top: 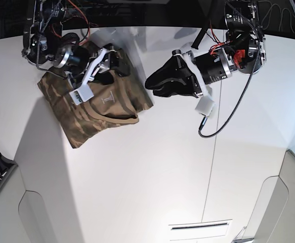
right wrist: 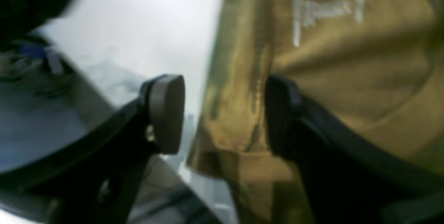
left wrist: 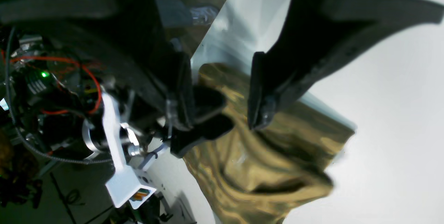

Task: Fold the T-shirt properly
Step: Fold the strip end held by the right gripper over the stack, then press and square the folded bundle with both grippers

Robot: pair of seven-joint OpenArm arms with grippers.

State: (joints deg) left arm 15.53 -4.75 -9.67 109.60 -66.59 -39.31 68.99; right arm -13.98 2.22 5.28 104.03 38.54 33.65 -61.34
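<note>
Left wrist view: left gripper (left wrist: 222, 109) jaws partly open, nothing between them, hanging above the white table (left wrist: 399, 120). Below and past the tips lies the T-shirt (left wrist: 263, 168), a rumpled tan-olive bundle near the table's edge. A second black gripper tip shows over the cloth beside the near finger; contact cannot be told. Wiring and a white bracket (left wrist: 118, 161) sit off to the left of the view.

Right wrist view: blurry. Right gripper (right wrist: 225, 113) jaws parted wide, one grey pad (right wrist: 168, 113) over bare table (right wrist: 138, 26), the other finger (right wrist: 281, 116) against or just over the T-shirt (right wrist: 347, 78). A folded cloth edge stands in the gap between the fingers but is not pinched. White lettering (right wrist: 322, 9) is visible on the fabric, unreadable.

Base view: T-shirt (top: 86, 116) lies bunched and partly folded at the upper left of the table (top: 152, 182), collar curve and a pale mark facing up. Right gripper (top: 109, 63) sits over the shirt's top edge, fingers apart. Left gripper (top: 160, 83) hovers just right of the shirt's right edge, jaws partly open, holding nothing. A black cable (top: 233, 114) loops down from the left arm.
</note>
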